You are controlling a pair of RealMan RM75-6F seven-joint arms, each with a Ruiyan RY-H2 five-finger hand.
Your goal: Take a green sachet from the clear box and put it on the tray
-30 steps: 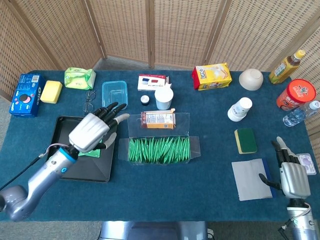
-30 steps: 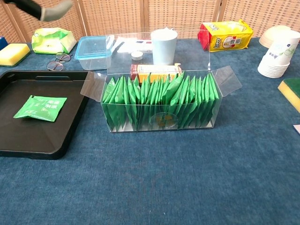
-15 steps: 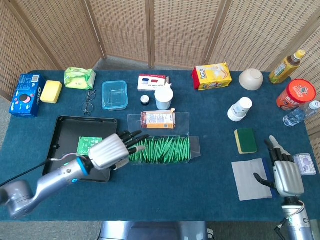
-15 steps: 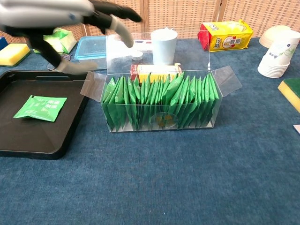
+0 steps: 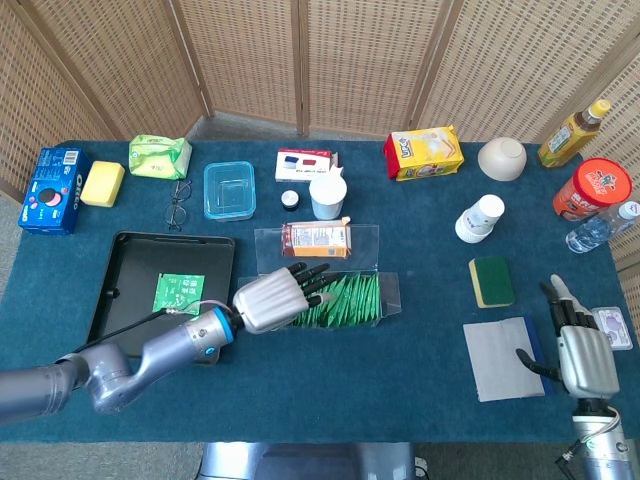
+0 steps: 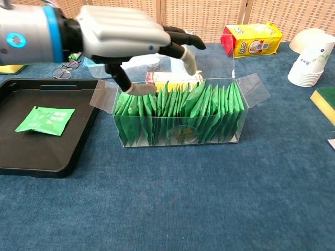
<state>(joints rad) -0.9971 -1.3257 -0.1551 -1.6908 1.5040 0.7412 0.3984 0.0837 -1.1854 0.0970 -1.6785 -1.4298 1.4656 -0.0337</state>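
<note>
The clear box (image 6: 246, 112) (image 5: 392, 295) holds several upright green sachets (image 6: 209, 112) (image 5: 355, 298). My left hand (image 6: 123, 44) (image 5: 278, 298) hovers over the box's left end, fingers spread, holding nothing; its thumb tip is close above the leftmost sachets. One green sachet (image 6: 44, 120) (image 5: 179, 294) lies flat on the black tray (image 6: 31, 157) (image 5: 130, 260), left of the box. My right hand (image 5: 582, 350) hovers over the table's right front edge, fingers apart and empty, seen only in the head view.
Behind the box stand an orange carton (image 5: 317, 239), a pale blue cup (image 6: 183, 51) and a blue-lidded container (image 6: 104, 52). A grey cloth (image 5: 503, 358), green sponge (image 5: 491, 281), paper cups (image 5: 479, 219) and bottles (image 5: 598, 190) are on the right.
My left hand has swept right from above the tray to over the left end of the clear box. The sachet stays flat on the tray. The right hand barely shifted.
</note>
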